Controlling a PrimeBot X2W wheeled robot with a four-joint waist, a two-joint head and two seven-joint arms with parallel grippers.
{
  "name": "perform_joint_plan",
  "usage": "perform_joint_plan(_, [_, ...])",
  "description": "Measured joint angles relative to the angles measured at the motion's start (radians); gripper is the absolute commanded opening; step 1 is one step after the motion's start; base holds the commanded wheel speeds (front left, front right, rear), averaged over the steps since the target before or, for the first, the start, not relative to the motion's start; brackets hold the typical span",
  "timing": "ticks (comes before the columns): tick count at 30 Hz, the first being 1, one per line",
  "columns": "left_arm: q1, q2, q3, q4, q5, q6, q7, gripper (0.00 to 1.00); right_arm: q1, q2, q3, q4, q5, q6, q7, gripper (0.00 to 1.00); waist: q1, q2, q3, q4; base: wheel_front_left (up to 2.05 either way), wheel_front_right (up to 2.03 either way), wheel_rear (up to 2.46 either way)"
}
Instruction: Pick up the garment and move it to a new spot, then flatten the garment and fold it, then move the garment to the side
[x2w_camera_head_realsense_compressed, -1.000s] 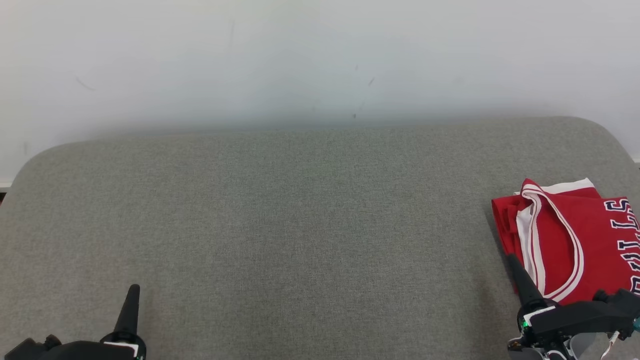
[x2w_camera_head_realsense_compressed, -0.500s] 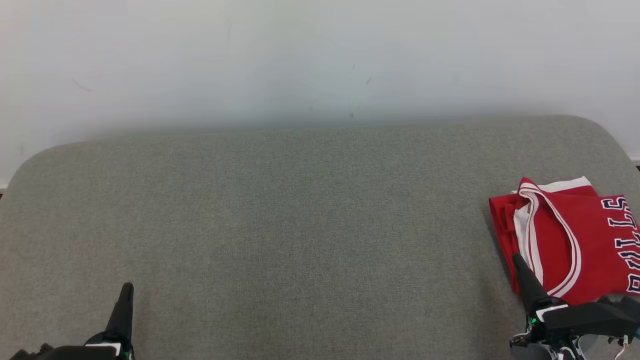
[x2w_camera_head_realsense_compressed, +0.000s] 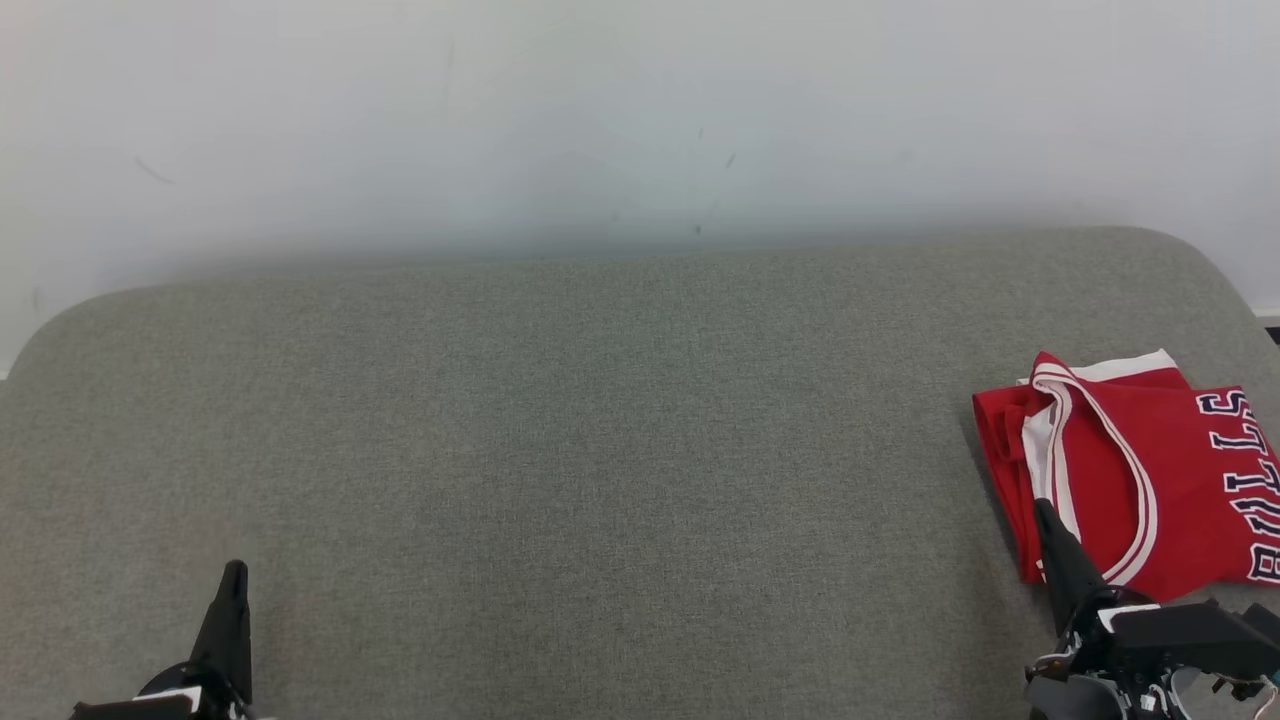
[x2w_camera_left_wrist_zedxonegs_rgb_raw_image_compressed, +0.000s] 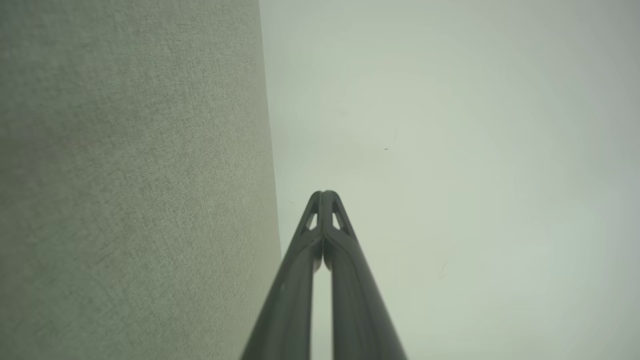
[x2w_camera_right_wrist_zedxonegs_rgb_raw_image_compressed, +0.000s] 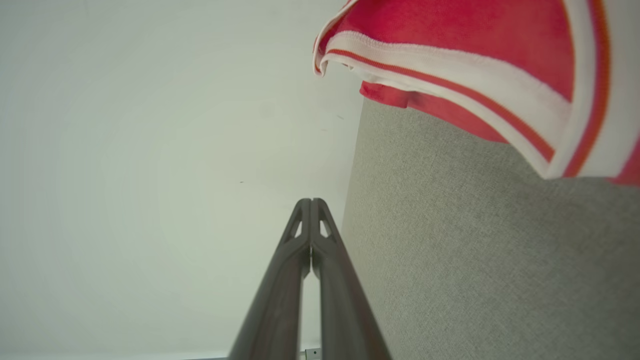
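A folded red jersey (x2w_camera_head_realsense_compressed: 1130, 470) with white trim and dark lettering lies at the right edge of the grey fabric surface (x2w_camera_head_realsense_compressed: 600, 450), partly cut off by the head view's border. Its trimmed edge (x2w_camera_right_wrist_zedxonegs_rgb_raw_image_compressed: 450, 60) fills the upper right of the right wrist view. My right gripper (x2w_camera_head_realsense_compressed: 1045, 510) is at the lower right, shut with nothing in it, its tip just in front of the jersey's near left edge; the right wrist view shows the closed tips (x2w_camera_right_wrist_zedxonegs_rgb_raw_image_compressed: 311, 201) apart from the cloth. My left gripper (x2w_camera_head_realsense_compressed: 235, 570) is at the lower left, shut and empty, with tips (x2w_camera_left_wrist_zedxonegs_rgb_raw_image_compressed: 324, 193) pressed together.
The grey surface has rounded far corners and ends at a pale wall (x2w_camera_head_realsense_compressed: 640, 120). Its wide middle and left hold nothing but bare fabric.
Both grippers have moved only slightly in the head view, the left one sliding left. The whole picture shifted slightly up and left, so the camera moved.
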Motion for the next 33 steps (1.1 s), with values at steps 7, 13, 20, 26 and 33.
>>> perform_joint_plan(7, [-0.009, -0.004, 0.004, 0.002, -0.017, -0.006, 0.007, 0.00, -0.002, 0.000, -0.001, 0.002, 0.026, 0.000, 0.000, 0.00, 0.0000, -0.0001, 0.000, -0.001, 0.00, 0.00, 0.00])
perform_joint_plan(13, [-0.009, -0.004, 0.004, 0.002, -0.017, -0.006, 0.007, 0.00, -0.002, 0.000, -0.001, 0.002, 0.026, 0.000, 0.000, 0.00, 0.0000, 0.0000, 0.000, -0.001, 0.00, 0.00, 0.00])
perform_joint_plan(20, [-0.009, -0.004, 0.004, 0.002, -0.017, -0.006, 0.007, 0.00, -0.002, 0.000, 0.000, 0.002, 0.026, 0.003, 0.000, 0.00, 0.0000, -0.0001, 0.000, -0.001, 0.00, 0.00, 0.00])
perform_joint_plan(26, [-0.009, -0.005, 0.004, 0.002, -0.017, -0.006, 0.007, 0.00, -0.003, 0.000, 0.000, 0.002, 0.026, 0.004, 0.000, 0.00, 0.0000, 0.0000, 0.000, 0.000, 0.00, 0.00, 0.00])
perform_joint_plan(33, [-0.009, -0.005, 0.004, 0.002, -0.017, -0.006, 0.007, 0.00, -0.005, 0.000, 0.000, 0.002, 0.026, 0.004, 0.000, 0.00, 0.0000, 0.0000, 0.000, 0.000, 0.00, 0.00, 0.00])
